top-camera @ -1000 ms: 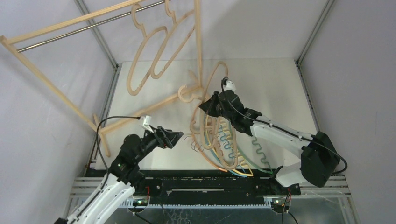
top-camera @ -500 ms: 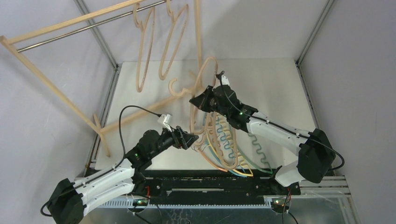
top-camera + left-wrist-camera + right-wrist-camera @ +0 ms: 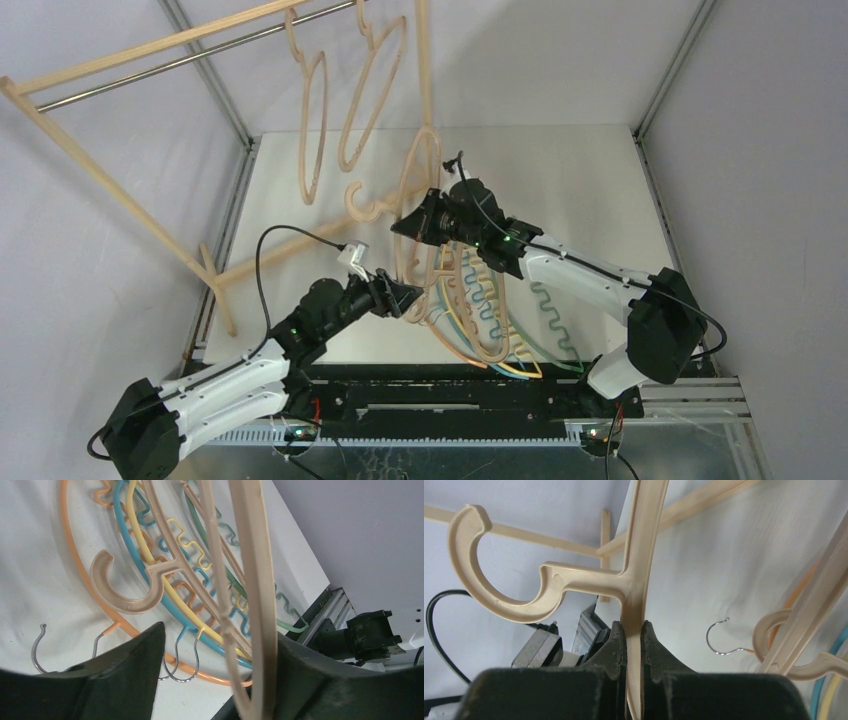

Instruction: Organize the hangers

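My right gripper (image 3: 415,222) is shut on a beige hanger (image 3: 408,205) just below its hook (image 3: 362,203) and holds it upright above the table; the right wrist view shows the jaws (image 3: 634,630) pinching its neck (image 3: 644,540). My left gripper (image 3: 405,298) is open, and the held hanger's lower loop (image 3: 260,605) passes between its fingers (image 3: 220,680), close to the right one. Beneath lies a pile: another beige hanger (image 3: 125,590), then orange (image 3: 70,555), teal (image 3: 130,550), yellow (image 3: 145,555) and green (image 3: 210,540) ones. Two beige hangers (image 3: 320,120) hang on the rail.
The wooden rack with its metal rail (image 3: 130,55) stands at the back left, and its base bar (image 3: 300,245) runs across the table beside my left gripper. The hanger pile (image 3: 480,310) lies near the front edge. Grey walls close in both sides.
My right gripper has lifted the beige hanger and carried it left, turning it upright. My left arm has reached right, its open fingers now around the hanger's lower loop. The hanging hangers have swung.
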Robot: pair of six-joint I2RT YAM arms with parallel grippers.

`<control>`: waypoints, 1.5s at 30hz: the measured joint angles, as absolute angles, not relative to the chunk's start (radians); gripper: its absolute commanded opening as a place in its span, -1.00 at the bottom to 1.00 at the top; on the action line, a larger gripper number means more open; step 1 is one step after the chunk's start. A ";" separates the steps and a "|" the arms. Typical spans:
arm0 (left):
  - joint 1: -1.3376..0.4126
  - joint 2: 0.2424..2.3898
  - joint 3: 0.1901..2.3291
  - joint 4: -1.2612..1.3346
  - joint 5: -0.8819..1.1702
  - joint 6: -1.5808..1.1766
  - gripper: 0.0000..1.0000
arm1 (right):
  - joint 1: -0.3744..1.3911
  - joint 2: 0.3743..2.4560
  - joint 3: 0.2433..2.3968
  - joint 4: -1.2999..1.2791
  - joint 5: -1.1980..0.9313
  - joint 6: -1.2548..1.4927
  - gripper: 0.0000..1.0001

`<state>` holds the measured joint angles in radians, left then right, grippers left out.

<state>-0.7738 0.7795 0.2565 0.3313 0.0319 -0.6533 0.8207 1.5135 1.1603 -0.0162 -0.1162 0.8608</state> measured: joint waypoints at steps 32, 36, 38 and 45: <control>-0.744 0.497 0.466 -0.377 -0.605 -0.612 -1.00 | 0.742 1.172 0.960 -0.258 -0.012 0.791 0.37; -0.710 0.497 0.424 -0.433 -0.607 -0.610 -1.00 | 0.718 1.121 0.915 -0.288 0.001 0.786 0.37; -0.672 0.495 0.429 -0.451 -0.607 -0.596 -1.00 | 0.710 1.098 0.896 -0.305 0.003 0.782 0.37; -0.394 0.510 0.594 -0.489 -0.519 -0.524 -1.00 | 0.704 1.012 0.861 -0.365 0.027 0.760 0.38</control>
<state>-0.3943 0.5098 0.5938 -0.4889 -0.5194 -0.5243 0.7036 1.0119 0.8612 -0.3653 0.0269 0.7605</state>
